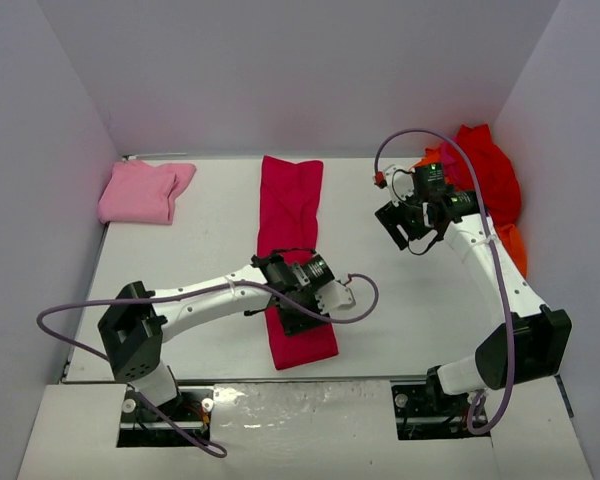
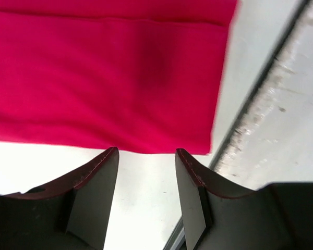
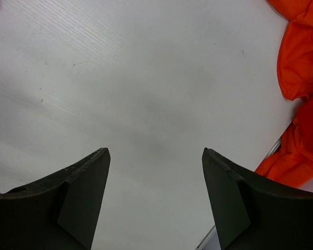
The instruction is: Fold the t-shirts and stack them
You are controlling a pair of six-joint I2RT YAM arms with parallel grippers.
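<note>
A crimson-magenta t-shirt (image 1: 292,225) lies folded into a long strip down the middle of the table. My left gripper (image 1: 305,318) hovers by the strip's near end. In the left wrist view it (image 2: 146,152) is open, with bare table between its fingers and the cloth's edge (image 2: 109,78) just beyond the tips. A folded light pink t-shirt (image 1: 140,192) rests at the far left. Red (image 1: 485,170) and orange (image 1: 515,250) t-shirts lie crumpled at the far right. My right gripper (image 1: 408,235) is open and empty over bare table (image 3: 155,151), left of the orange cloth (image 3: 302,62).
White walls close in the table (image 1: 210,240) on the left, back and right. The table's front edge (image 2: 261,88) runs close to the strip's near end. The two arm bases sit at the near edge.
</note>
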